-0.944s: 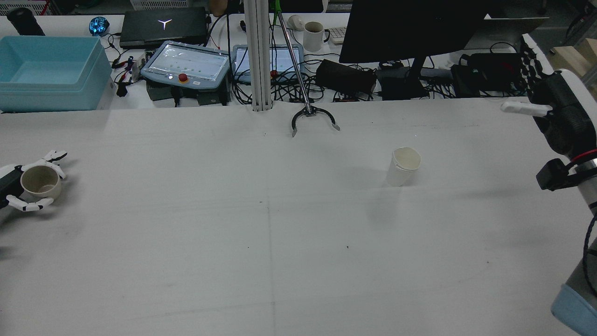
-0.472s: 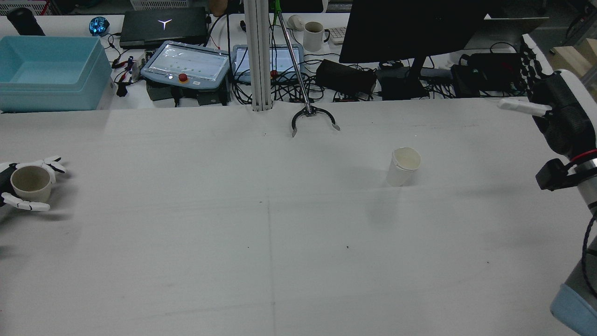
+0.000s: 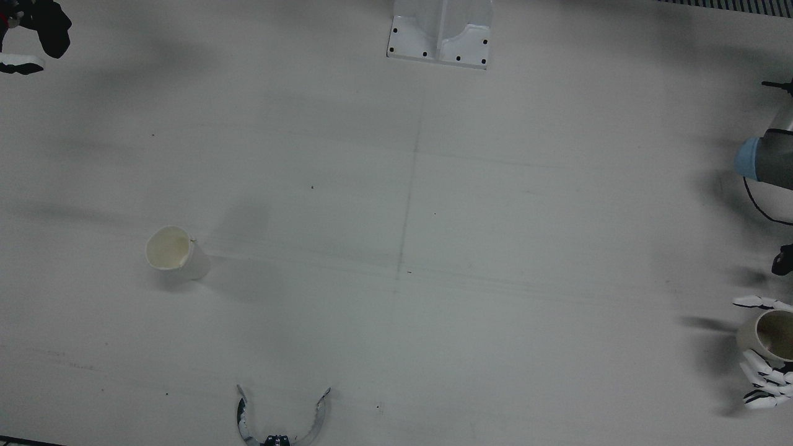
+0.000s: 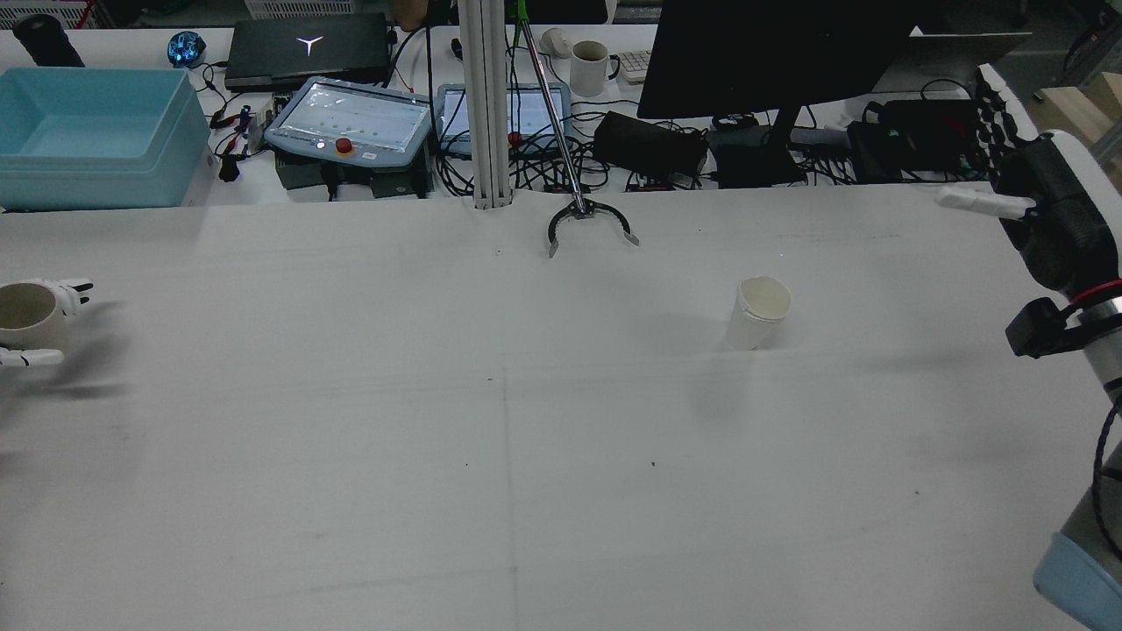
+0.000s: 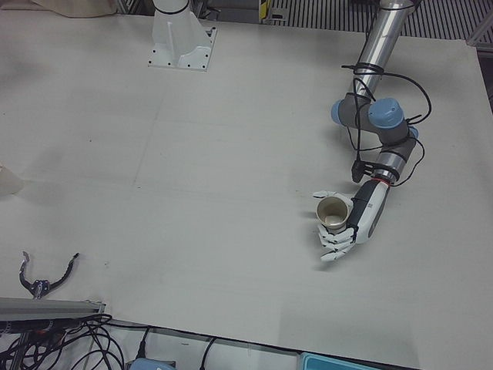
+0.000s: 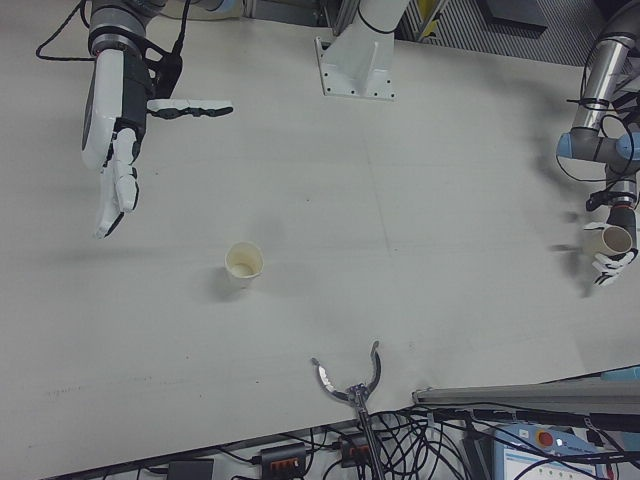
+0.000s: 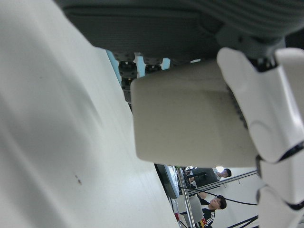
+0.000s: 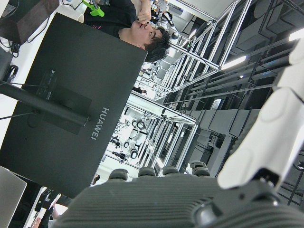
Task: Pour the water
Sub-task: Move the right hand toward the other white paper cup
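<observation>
- Left hand (image 5: 345,231) is wrapped round a beige cup (image 5: 332,211), white fingers (image 5: 333,245) curled against its wall on both sides, mouth facing up.
- From the rear, that cup (image 4: 24,314) sits at the far left edge of the table (image 4: 526,438), fingers (image 4: 35,357) poking out below and beside it.
- Front view: same cup (image 3: 771,334) at the right edge, fingers (image 3: 759,378) stacked close together along its side.
- Left hand camera: cup wall (image 7: 190,118) fills the shot, pressed against a white finger (image 7: 266,109).
- Right hand (image 6: 112,130) hangs high and empty, fingers (image 6: 118,190) straight and pointing down, one (image 6: 190,108) stuck out sideways.
- White paper cup (image 4: 757,313) stands upright alone on the right half, well apart from both hands; in the front view (image 3: 173,252) nothing touches it.
- A black grabber claw (image 4: 585,223) lies at the table's far edge, jaws apart.
</observation>
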